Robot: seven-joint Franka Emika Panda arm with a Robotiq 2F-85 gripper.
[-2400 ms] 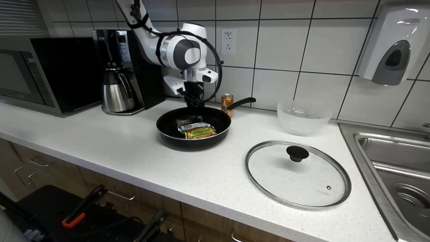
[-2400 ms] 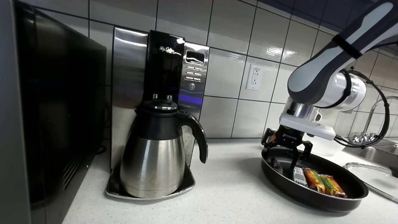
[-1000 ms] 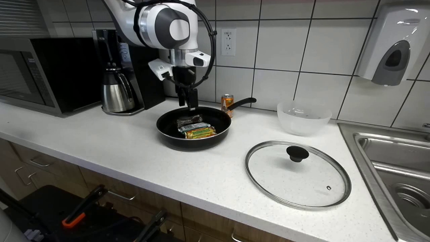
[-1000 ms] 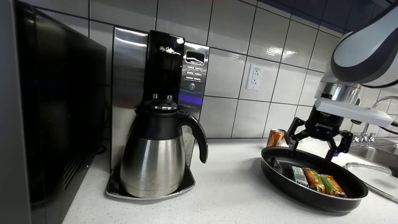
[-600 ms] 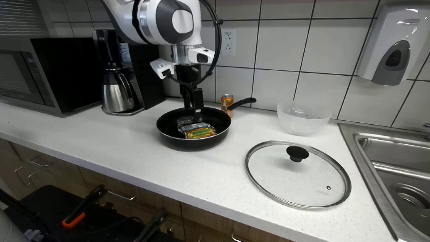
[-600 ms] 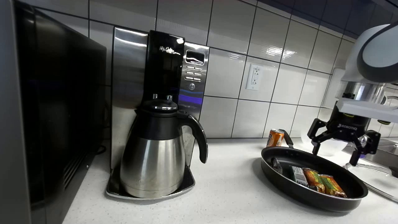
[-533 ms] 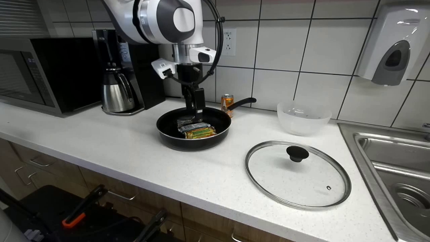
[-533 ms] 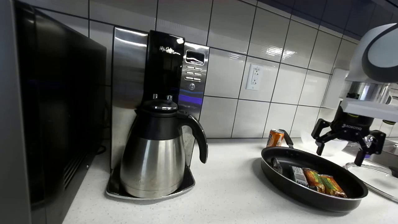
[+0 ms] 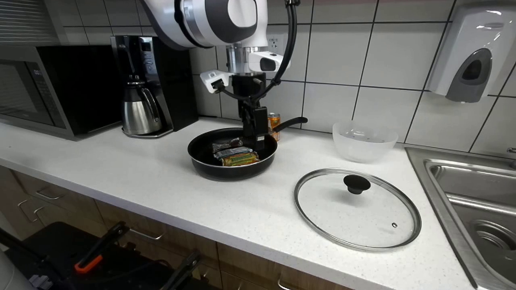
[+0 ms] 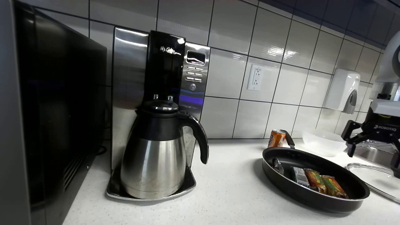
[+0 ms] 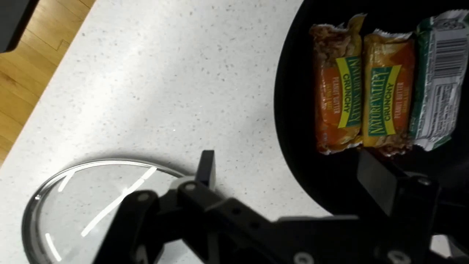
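My gripper [image 11: 287, 161] is open and empty, with its fingers wide apart. It hangs above the counter beside a black frying pan [image 10: 312, 200]; in the wrist view the pan's rim passes between the fingers. In the pan lie two orange peanut butter bars [image 11: 388, 88] [image 11: 337, 95], a silver-green bar [image 11: 439, 80] and a dark-wrapped bar [image 9: 227, 144]. The gripper [image 9: 258, 147] also shows in front of the pan's far side in an exterior view. A round glass lid [image 9: 356, 183] with a black knob lies on the counter; part of it shows in the wrist view [image 11: 110, 161].
An orange can [image 10: 276, 138] stands behind the pan by its black handle [image 9: 290, 123]. A frosted bowl [image 9: 365, 143] stands near the wall, left of a steel sink [image 9: 439, 201]. A coffee maker with a steel carafe [image 10: 153, 162] and a microwave [image 9: 80, 80] stand at left.
My gripper has risen from beside the dark-wrapped bar in the pan and moved sideways toward the lid, still open. The pan, bars and lid have stayed in place.
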